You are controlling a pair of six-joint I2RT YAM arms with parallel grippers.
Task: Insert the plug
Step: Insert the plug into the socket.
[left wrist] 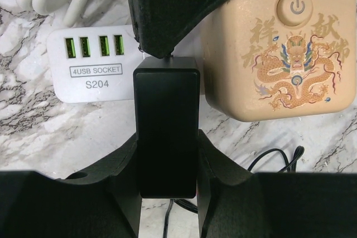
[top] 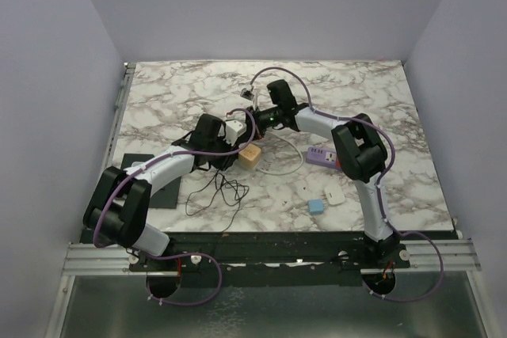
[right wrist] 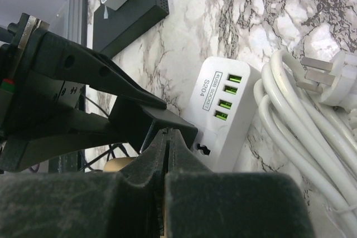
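While left gripper (left wrist: 167, 163) clamps black plug (left wrist: 167, 115), white prongs (right wrist: 312, 76) right-wrist only

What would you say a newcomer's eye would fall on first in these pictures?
The cream cube printed with a golden dragon stands out at right in the left wrist view. Beside it lies the white USB hub with four green ports, and the left gripper clamps a black plug before them.

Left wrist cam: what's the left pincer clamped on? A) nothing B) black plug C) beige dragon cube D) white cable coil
B: the left pincer has the black plug squeezed between its fingers, just short of the white USB socket; the beige dragon cube lies ungripped.
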